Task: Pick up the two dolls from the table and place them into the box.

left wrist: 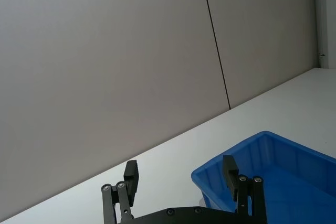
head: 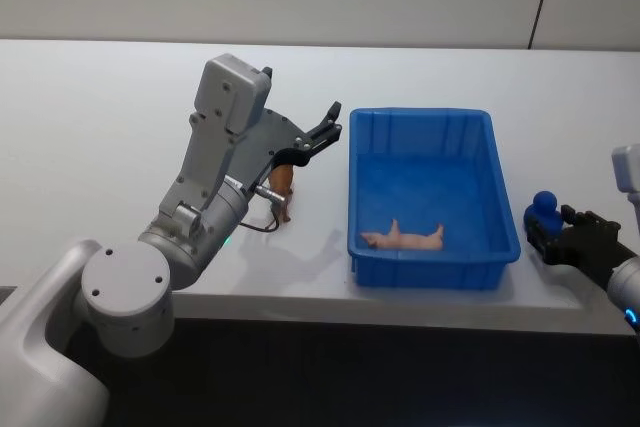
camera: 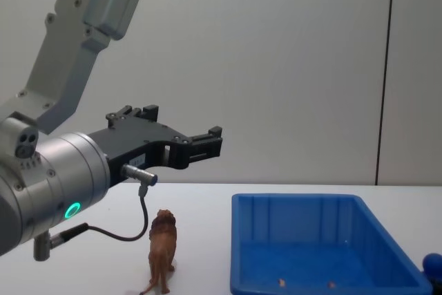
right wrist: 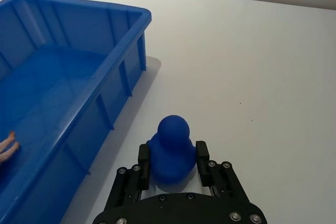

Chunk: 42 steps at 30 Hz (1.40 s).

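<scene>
Clamping the dark-blue doll, the right gripper is pressing its fingers against both flanks of the toy, which is sitting low at table level just beside the right-hand wall of the blue box. The box is lying to the robot's left of this doll, so the coming move is probably calling for a lift over that sloped wall and a short carry leftward. The left gripper is hanging raised and empty, jaws apart, above the brown lion, which is standing upright on the white table just left of the box, nearer the left arm. A flesh-coloured figure is lying on the box floor near the front wall, leaving most of the floor free for both dolls
</scene>
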Each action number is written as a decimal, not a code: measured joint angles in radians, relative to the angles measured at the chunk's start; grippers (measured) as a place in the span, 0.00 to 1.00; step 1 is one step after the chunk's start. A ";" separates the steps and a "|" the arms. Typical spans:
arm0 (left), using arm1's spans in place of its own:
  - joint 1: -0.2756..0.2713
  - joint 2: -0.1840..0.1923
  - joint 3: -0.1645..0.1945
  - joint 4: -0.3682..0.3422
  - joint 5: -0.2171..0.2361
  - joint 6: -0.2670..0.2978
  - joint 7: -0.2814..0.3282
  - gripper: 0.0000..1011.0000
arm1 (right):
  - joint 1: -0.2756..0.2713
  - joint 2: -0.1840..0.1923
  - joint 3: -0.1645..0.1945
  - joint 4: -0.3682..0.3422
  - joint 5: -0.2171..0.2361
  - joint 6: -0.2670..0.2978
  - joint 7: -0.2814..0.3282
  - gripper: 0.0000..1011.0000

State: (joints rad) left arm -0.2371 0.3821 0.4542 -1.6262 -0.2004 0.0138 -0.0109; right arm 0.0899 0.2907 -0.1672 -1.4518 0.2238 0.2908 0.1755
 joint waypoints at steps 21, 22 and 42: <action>0.000 0.000 0.000 0.000 0.000 0.000 0.000 0.99 | -0.009 0.000 0.013 -0.064 0.055 -0.095 0.002 0.37; 0.000 0.000 0.000 0.000 0.000 0.000 0.000 0.99 | -0.010 0.000 0.014 -0.073 0.057 -0.100 0.004 0.36; 0.000 0.000 0.000 0.000 0.000 0.000 0.000 0.99 | 0.026 -0.042 -0.040 -0.183 -0.004 -0.101 0.110 0.42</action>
State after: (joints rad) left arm -0.2371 0.3821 0.4542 -1.6262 -0.2004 0.0138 -0.0110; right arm 0.1162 0.2488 -0.2068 -1.6348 0.2198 0.1894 0.2858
